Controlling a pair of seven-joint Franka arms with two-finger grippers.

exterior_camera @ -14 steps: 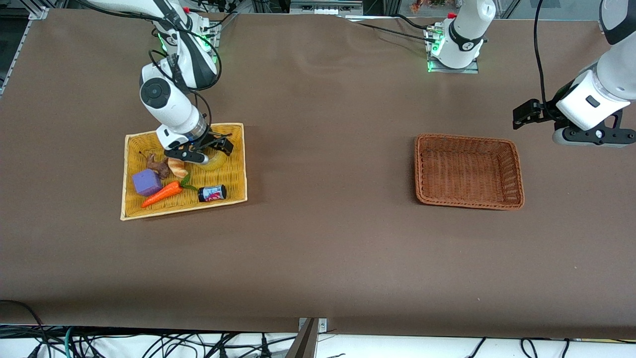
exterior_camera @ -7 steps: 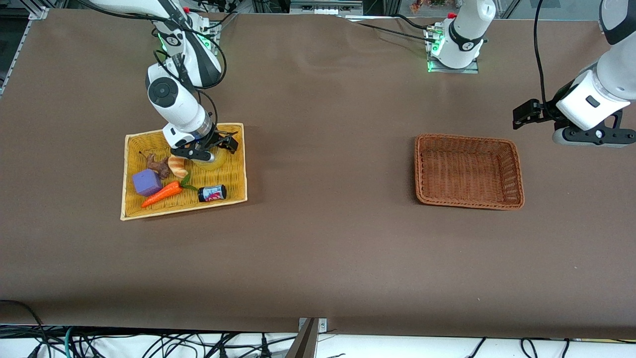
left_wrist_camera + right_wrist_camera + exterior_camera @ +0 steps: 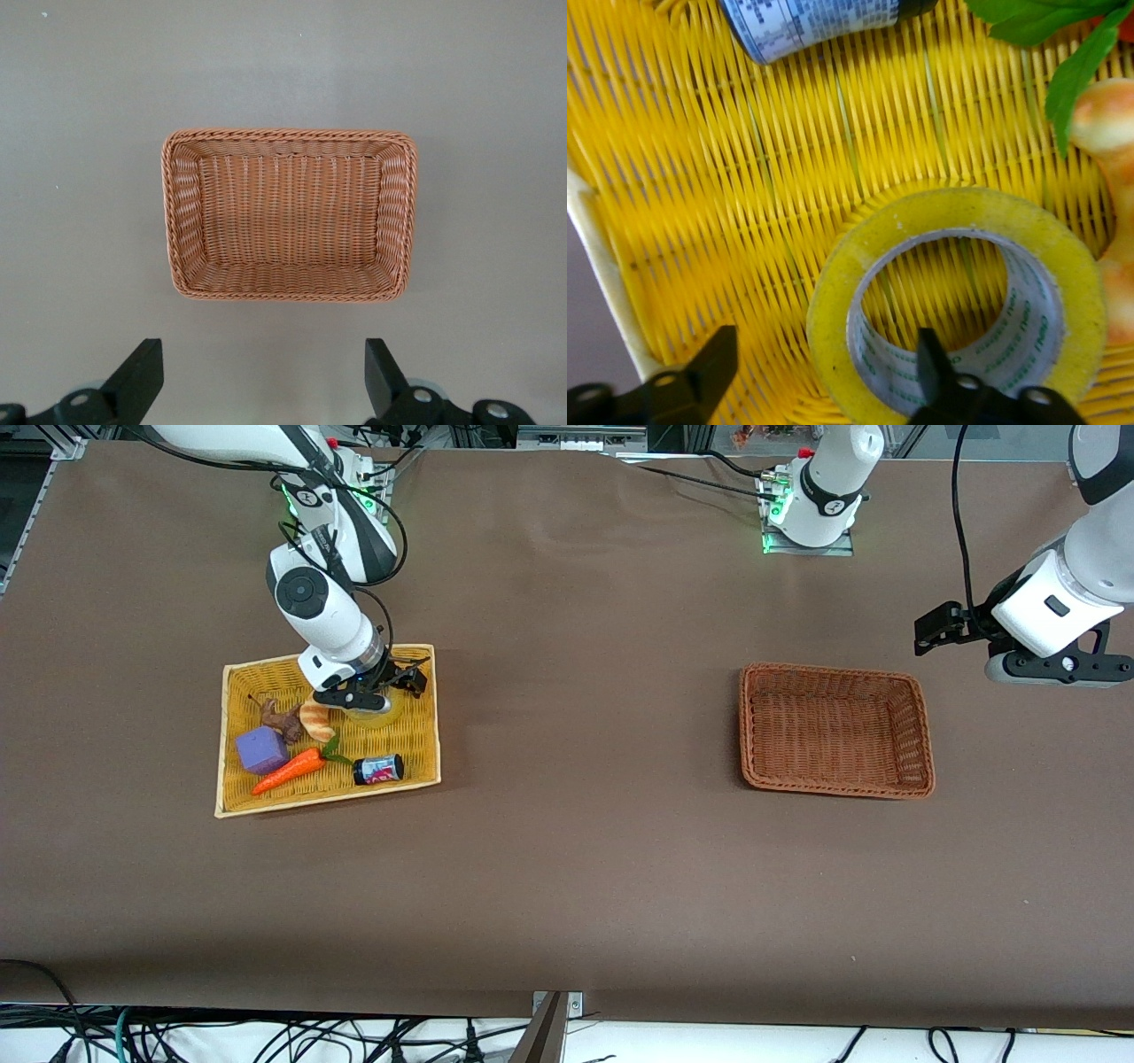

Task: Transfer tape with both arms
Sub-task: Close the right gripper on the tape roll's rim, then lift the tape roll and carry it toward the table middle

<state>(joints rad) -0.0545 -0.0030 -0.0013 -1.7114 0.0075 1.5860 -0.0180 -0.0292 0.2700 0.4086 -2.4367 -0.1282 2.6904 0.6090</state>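
The tape (image 3: 376, 714), a yellowish roll with a grey-white core, lies flat in the yellow woven tray (image 3: 416, 731). It fills much of the right wrist view (image 3: 966, 221). My right gripper (image 3: 365, 698) is open and low over the tape. In its wrist view (image 3: 826, 347) one finger stands inside the core and the other outside the roll's wall. My left gripper (image 3: 930, 631) is open and empty (image 3: 263, 381), held still in the air over bare table beside the brown basket (image 3: 833, 731), toward the left arm's end.
The tray also holds a croissant (image 3: 316, 722), a brown figure (image 3: 282, 717), a purple cube (image 3: 261, 750), a carrot (image 3: 288, 771) and a small black can (image 3: 379, 769). The brown basket (image 3: 288, 217) holds nothing. Brown table lies between tray and basket.
My right arm has swung a little toward the table's middle and its gripper has settled over the tape, straddling its wall. The left arm has not moved.
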